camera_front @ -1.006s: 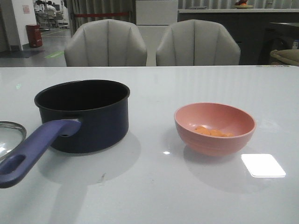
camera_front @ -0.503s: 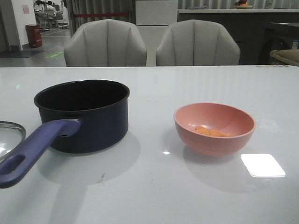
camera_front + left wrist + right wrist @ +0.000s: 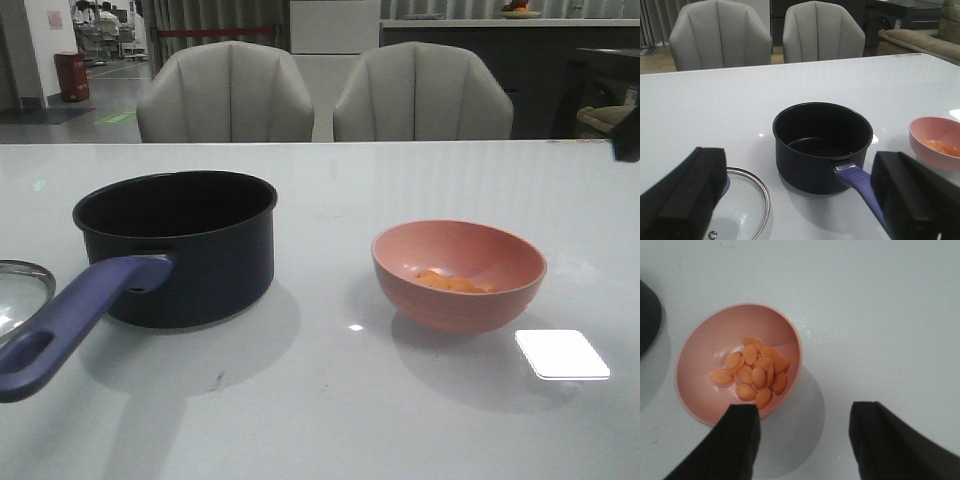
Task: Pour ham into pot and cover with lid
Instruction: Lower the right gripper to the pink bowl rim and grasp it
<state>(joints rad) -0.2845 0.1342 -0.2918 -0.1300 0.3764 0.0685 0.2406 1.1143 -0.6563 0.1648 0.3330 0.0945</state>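
Observation:
The dark navy pot [image 3: 175,245] stands at the left of the table, empty, its purple-blue handle [image 3: 70,320] pointing toward me. Beside it at the far left the glass lid [image 3: 20,290] lies flat, also seen as the lid [image 3: 742,205] in the left wrist view. The pink bowl [image 3: 458,275] at the right holds the orange ham [image 3: 755,372]. My left gripper [image 3: 799,172] is open, hanging before the pot [image 3: 822,145] and lid. Above the bowl [image 3: 715,390] my right gripper [image 3: 807,412] is open, one finger over its rim, the other over bare table.
Two grey chairs [image 3: 225,95] stand behind the table's far edge. A bright patch of light [image 3: 562,353] lies on the white table [image 3: 340,400] right of the bowl. A dark shape [image 3: 628,147] shows at the right edge of the front view.
A dark shape has come into the front view at its right edge. The pot, lid and bowl have stayed in place.

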